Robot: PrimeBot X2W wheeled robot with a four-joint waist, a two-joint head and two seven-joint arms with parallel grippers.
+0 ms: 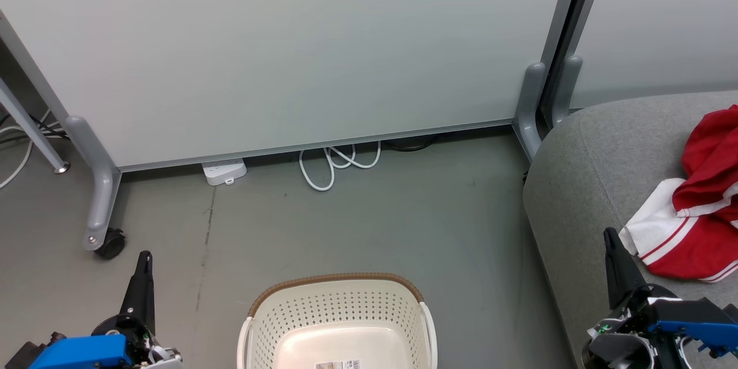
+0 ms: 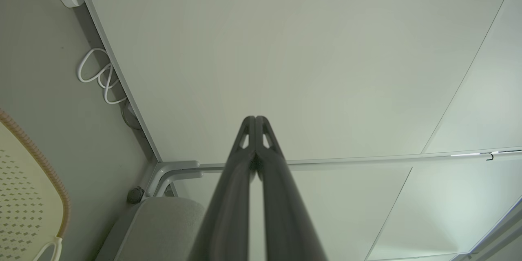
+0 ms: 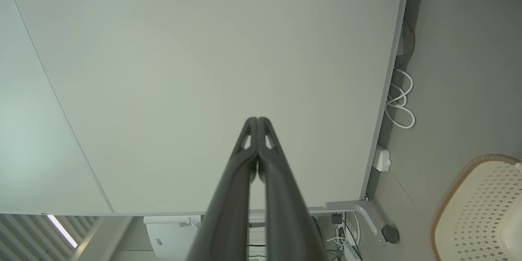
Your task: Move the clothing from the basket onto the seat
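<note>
The cream basket (image 1: 337, 323) with a brown rim stands on the floor at the bottom centre; the part of its inside in view holds only a label. Red clothing (image 1: 700, 207) with white striped trim lies on the grey seat (image 1: 594, 184) at the right. My left gripper (image 1: 144, 259) is shut, left of the basket, holding nothing. My right gripper (image 1: 610, 239) is shut over the seat's front, just left of the clothing and apart from it. Both wrist views show fingers pressed together: the left gripper (image 2: 255, 119) and the right gripper (image 3: 257, 120) point at the white panel.
A white partition panel (image 1: 277, 52) on grey wheeled legs (image 1: 101, 196) stands behind the basket. A power strip (image 1: 223, 171) and a coiled white cable (image 1: 337, 164) lie at its foot. Grey floor (image 1: 375, 225) lies between panel, basket and seat.
</note>
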